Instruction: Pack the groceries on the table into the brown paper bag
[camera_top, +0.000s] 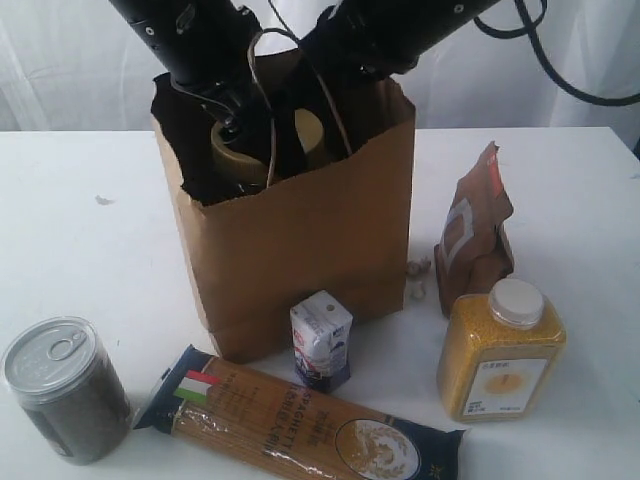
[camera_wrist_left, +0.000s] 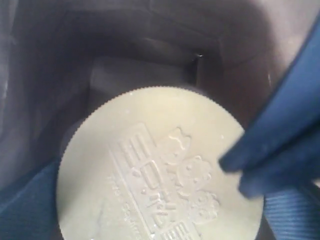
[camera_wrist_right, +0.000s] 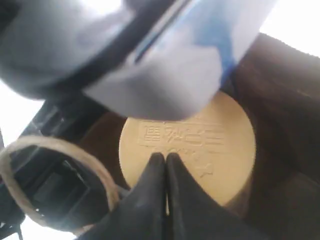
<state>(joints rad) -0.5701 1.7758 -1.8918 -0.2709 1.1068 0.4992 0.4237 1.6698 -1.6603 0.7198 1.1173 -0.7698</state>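
A pale, softly folded white curtain (camera_top: 60, 60) hangs behind the white table (camera_top: 90, 260), lit bright and even.

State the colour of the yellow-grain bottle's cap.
The round bottle cap is white; clearest in exterior view.

Behind everything I see a white curtain (camera_top: 60, 60) across the far side. On the left, toward the far edge, there's a small grey smudge (camera_top: 103, 200). Right of centre lie a few pale crumbs (camera_top: 418, 270), close together.
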